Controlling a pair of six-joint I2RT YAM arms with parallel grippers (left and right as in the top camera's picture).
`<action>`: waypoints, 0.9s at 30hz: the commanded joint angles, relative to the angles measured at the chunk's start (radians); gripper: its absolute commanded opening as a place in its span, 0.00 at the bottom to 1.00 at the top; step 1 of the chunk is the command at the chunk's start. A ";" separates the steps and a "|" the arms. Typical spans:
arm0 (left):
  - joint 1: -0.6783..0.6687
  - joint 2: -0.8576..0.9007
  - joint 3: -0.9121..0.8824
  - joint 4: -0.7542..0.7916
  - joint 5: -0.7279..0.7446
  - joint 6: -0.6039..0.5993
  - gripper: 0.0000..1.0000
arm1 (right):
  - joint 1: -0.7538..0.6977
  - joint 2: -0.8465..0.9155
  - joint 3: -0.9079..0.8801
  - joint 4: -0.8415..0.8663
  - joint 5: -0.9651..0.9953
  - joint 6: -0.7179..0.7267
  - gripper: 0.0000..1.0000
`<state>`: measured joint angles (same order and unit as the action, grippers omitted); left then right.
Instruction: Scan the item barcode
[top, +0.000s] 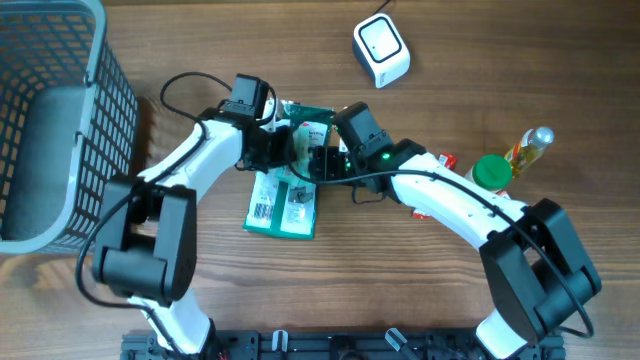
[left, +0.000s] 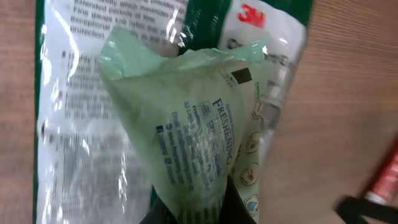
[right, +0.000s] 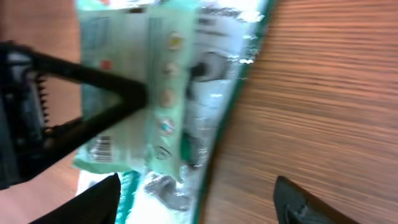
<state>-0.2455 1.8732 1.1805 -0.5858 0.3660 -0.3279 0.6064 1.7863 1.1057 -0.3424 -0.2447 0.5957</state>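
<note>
The left gripper (top: 288, 150) is closed on a pale green pouch (left: 193, 124), pinching it by one end so that the pouch stands up off the desk (top: 350, 290) over a green 3M package (top: 282, 208) that lies flat below it. The right gripper (right: 199, 205) is just beside it on the other side, its fingers wide apart and holding nothing, with the pouch ahead of them, not between them. The coming move turns on the scanner (top: 381, 50): in the overhead view the white unit sits well apart from the pouch, toward the far side of the desk and over on the right arm's side. The barcode (right: 102, 146) shows in the right wrist view near a lower corner of the pouch, on the face turned to the right gripper; whether that face could meet the scanner's window as it hangs I cannot tell, so I judge the pouch needs carrying over and probably turning. The right arm is nearer the scanner, but the left holds the pouch. The bare wood between pouch and scanner leaves room; the basket (top: 110, 100), the bottle (top: 530, 148) and the green-capped jar (top: 492, 172) stand off that path.
</note>
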 joint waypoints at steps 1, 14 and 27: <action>0.048 -0.126 -0.005 -0.035 0.163 0.006 0.04 | -0.058 -0.014 -0.001 0.026 -0.251 -0.066 0.81; 0.097 -0.182 -0.005 -0.195 0.488 0.119 0.04 | -0.219 -0.019 -0.001 0.203 -0.797 -0.078 0.76; 0.086 -0.182 -0.005 -0.194 0.632 0.220 0.04 | -0.218 -0.018 -0.001 0.221 -0.694 -0.010 0.66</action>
<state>-0.1574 1.7035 1.1770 -0.7815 0.9424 -0.1474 0.3889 1.7859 1.1057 -0.1318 -0.9768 0.5568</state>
